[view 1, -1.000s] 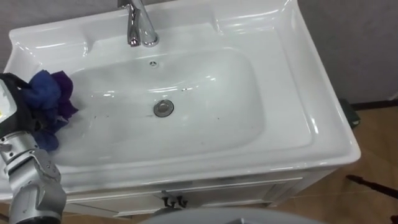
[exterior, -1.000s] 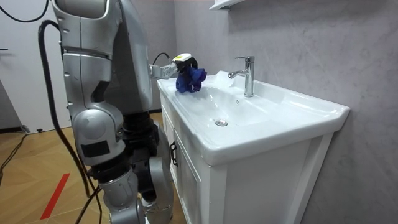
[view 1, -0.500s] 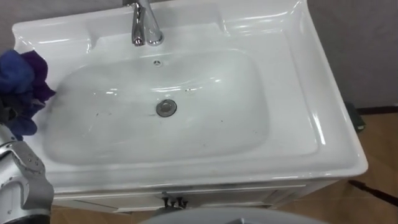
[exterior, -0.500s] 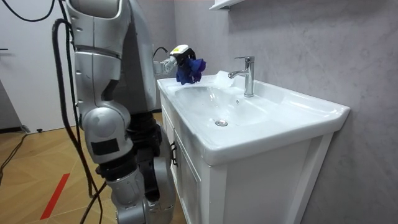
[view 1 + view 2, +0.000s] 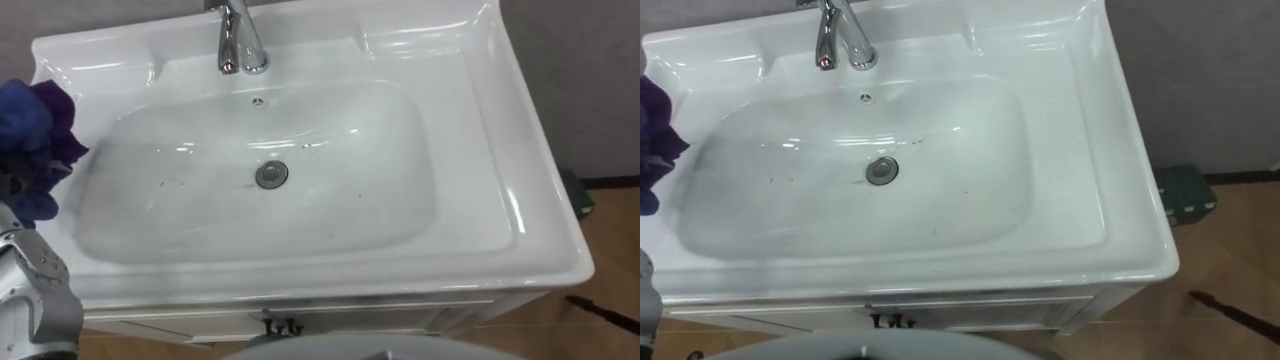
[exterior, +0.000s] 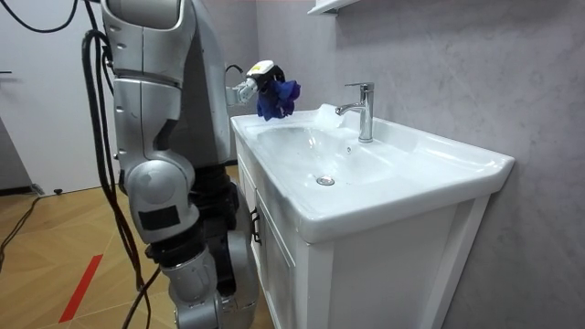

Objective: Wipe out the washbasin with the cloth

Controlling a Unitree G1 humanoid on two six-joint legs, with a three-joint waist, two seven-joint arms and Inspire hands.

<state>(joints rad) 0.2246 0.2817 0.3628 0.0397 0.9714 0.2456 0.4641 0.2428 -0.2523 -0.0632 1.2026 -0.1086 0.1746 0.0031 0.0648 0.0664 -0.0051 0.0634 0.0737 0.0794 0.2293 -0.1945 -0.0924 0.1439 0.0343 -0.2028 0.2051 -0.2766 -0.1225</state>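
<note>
Clutching the bunched blue cloth [image 5: 30, 140] in the left hand [image 6: 259, 79] above the left rim of the basin [image 5: 500, 200], clear of the bowl, probably poised to sweep down over dark specks [image 5: 168, 183] near the drain [image 5: 271, 174].

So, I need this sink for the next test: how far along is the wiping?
Not finished, it seems. Nothing visibly marks a finished patch. The left hand grips the blue cloth, held above the left rim of the basin, off the surface. Dark specks dot the bowl around the drain, so that area looks left to wipe.
</note>
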